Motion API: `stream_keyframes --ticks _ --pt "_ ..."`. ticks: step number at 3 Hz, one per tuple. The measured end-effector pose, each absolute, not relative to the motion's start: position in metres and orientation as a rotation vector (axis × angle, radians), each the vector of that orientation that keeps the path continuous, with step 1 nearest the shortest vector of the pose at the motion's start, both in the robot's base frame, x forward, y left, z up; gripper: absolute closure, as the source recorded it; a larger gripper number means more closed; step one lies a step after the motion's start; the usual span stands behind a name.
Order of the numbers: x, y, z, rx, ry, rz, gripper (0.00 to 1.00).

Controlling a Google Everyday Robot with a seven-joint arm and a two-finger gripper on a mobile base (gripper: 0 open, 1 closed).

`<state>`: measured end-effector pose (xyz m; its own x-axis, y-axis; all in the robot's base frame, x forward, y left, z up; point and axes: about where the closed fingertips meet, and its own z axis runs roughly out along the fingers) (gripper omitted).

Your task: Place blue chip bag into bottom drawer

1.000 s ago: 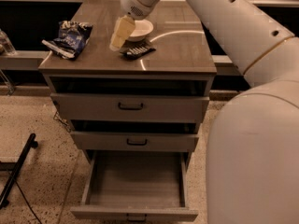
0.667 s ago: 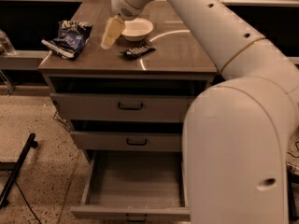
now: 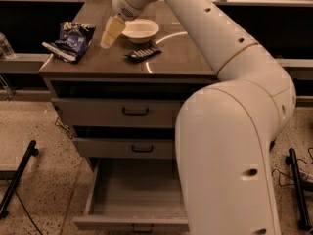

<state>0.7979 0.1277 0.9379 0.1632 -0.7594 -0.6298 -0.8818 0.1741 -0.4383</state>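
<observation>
The blue chip bag lies crumpled on the left part of the cabinet top. My gripper hangs well above the top, between the bag and a white bowl, a short way right of the bag and not touching it. It holds nothing that I can see. The bottom drawer is pulled out, and its inside is bare. My arm covers the right part of the drawer.
A small flat dark ridged packet lies in front of the bowl. The two upper drawers are slightly open. Dark stand legs rest on the floor at left and at right.
My gripper has moved left, from in front of the bowl toward the blue chip bag. My arm now covers less of the right side of the view.
</observation>
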Motion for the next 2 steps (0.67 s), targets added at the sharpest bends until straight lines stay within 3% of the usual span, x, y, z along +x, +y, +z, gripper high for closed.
stream_keyframes --ticks 2 --pt "0.795 0.181 0.931 -1.528 1.606 0.384 0.00"
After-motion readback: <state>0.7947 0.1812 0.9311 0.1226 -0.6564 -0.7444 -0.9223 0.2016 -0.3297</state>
